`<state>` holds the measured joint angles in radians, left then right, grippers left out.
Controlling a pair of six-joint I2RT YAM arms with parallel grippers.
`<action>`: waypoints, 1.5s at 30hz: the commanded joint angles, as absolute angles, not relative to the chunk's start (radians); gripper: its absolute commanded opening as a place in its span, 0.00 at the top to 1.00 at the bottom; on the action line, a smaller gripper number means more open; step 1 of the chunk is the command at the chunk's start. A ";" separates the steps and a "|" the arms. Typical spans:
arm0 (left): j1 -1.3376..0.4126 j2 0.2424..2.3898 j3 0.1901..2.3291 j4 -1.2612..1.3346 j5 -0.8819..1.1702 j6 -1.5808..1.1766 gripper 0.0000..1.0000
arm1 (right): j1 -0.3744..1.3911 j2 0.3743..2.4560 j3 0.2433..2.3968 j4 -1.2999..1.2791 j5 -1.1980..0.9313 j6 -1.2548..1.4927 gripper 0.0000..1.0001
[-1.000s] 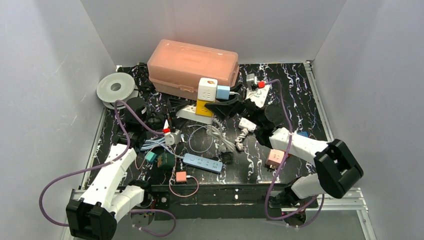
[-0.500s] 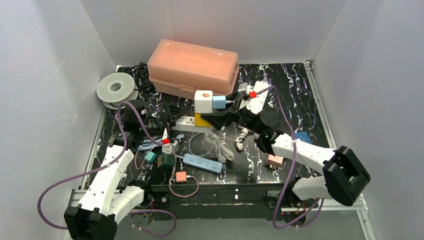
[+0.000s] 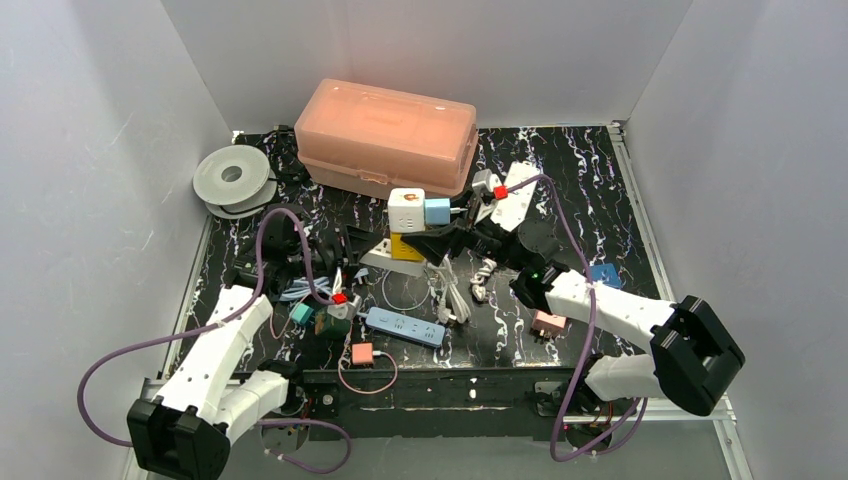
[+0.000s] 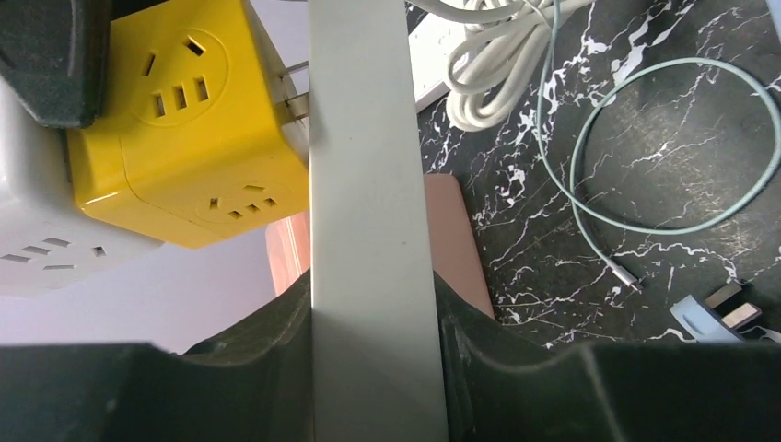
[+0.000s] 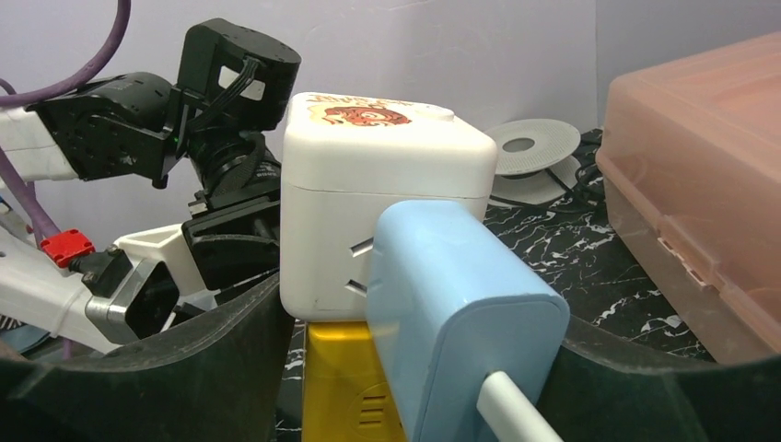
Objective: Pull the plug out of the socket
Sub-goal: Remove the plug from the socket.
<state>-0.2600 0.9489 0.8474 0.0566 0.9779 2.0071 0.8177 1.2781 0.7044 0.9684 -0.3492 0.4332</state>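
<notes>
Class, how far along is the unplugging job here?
Done: the left gripper clamps the white power strip, and the right gripper holds the yellow cube adapter. In hand: the cube's prongs are bared but touch the strip. Left: pull them fully free.

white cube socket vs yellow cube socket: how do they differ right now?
White cube sits on top of yellow cube. White cube has a blue plug in its side; yellow cube's own prongs reach the white power strip. Only the white cube has a sticker on top. Both are cube sockets.
</notes>
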 commanded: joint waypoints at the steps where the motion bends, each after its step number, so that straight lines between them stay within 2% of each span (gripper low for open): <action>1: -0.296 0.944 0.802 0.231 0.985 1.918 1.00 | 0.827 1.232 0.732 1.061 -0.328 0.444 0.99; 7: -0.327 0.964 0.800 0.423 0.876 1.758 1.00 | 0.846 1.275 0.720 1.121 -0.355 0.488 0.97; 9: -0.331 0.967 0.810 0.498 0.870 1.663 1.00 | 0.853 1.308 0.720 1.170 -0.402 0.506 0.85; 12: -0.339 0.964 0.826 0.588 0.865 1.575 1.00 | 0.856 1.353 0.709 1.266 -0.417 0.553 0.75; 19: -0.344 0.943 0.864 0.617 0.858 1.485 1.00 | 0.856 1.393 0.729 1.285 -0.447 0.568 0.67; 27: -0.343 0.946 0.917 0.624 0.830 1.446 1.00 | 0.856 1.405 0.740 1.186 -0.503 0.515 0.46; 37: -0.344 0.936 0.954 0.640 0.853 1.434 1.00 | 0.856 1.442 0.747 1.201 -0.603 0.530 0.39; 43: -0.344 0.936 0.978 0.653 0.855 1.430 1.00 | 0.856 1.416 0.743 1.116 -0.608 0.500 0.36; 45: -0.344 0.930 0.976 0.651 0.862 1.431 1.00 | 0.856 1.404 0.730 1.121 -0.579 0.494 0.41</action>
<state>-0.3492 0.9760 0.8524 0.3973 0.8177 1.4914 0.7998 1.4120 0.7567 1.2438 -0.3851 0.4641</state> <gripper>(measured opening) 0.341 0.773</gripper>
